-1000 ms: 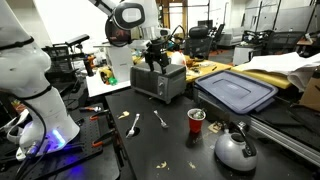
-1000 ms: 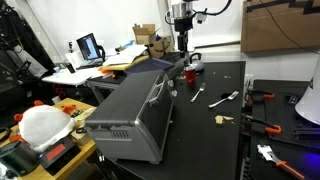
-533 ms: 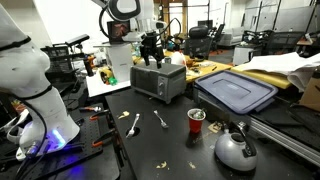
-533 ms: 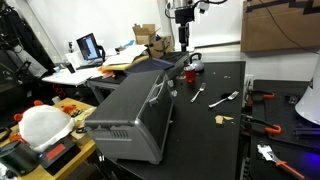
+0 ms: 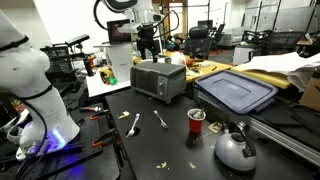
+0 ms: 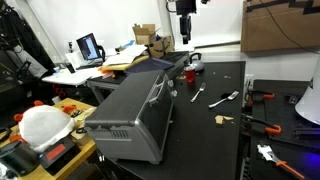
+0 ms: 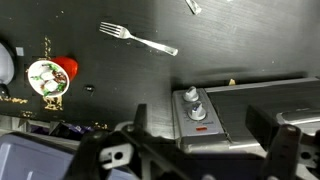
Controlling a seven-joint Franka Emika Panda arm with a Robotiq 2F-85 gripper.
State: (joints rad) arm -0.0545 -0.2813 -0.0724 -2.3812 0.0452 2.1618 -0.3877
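My gripper [image 6: 185, 28] hangs high over the toaster's knob end, fingers pointing down, touching nothing. The toaster [image 6: 130, 108] fills the near left corner, its handle side turned toward the table's middle. Toward the far edge a red cup [image 6: 187, 75] stands just in front of a kettle [image 6: 194, 62]. A spoon [image 6: 197, 96] and a fork [image 6: 223, 99] lie near each other mid-table, not touching, with a small scrap [image 6: 222, 119] closer to the near edge. I see a laptop [image 6: 89, 47] open on the desk beyond the left edge.
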